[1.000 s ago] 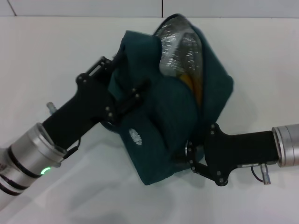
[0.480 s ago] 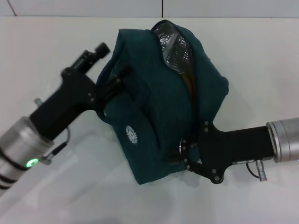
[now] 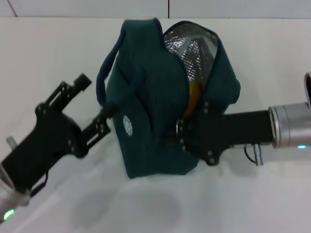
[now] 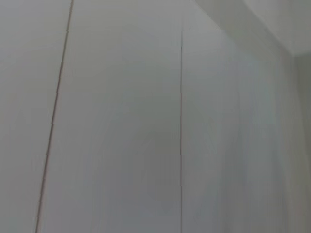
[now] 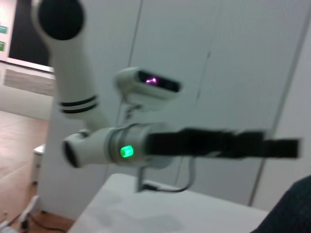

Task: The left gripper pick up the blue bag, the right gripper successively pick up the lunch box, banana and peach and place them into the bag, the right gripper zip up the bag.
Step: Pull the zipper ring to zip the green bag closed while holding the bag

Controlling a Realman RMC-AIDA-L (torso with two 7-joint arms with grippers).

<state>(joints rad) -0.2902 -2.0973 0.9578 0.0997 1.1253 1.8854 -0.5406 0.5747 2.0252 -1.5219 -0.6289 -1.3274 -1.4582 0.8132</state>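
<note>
While the white table [image 3: 272,53] spreads under everything in the head view, the blue bag [image 3: 160,107] stands on it near the middle, its top gaping toward the far side so that the silver lining [image 3: 192,48] shows, with a strip of something yellow-orange [image 3: 196,92] down inside the opening; what it is cannot be told. A carrying strap [image 3: 109,60] loops up along the bag's left side, and a small round white logo [image 3: 128,125] sits on the face nearest the camera. The left arm reaches in low from the near left, its black forearm slanting up toward the bag, and the left hand [image 3: 99,124] sits at the bag's left edge by the strap; one finger [image 3: 73,87] juts free into the air beside it, and the hand is open, not gripping the fabric. The right arm comes in level from the right, silver cuff then black wrist, and the right hand [image 3: 187,138] is pressed against the bag's right side below the opening, its fingers hidden against the cloth, so its grip cannot be told. In the right wrist view the left arm [image 5: 146,145] stretches across, a green light [image 5: 127,152] glowing on its cuff, with a corner of the bag [image 5: 291,208] in sight.
</note>
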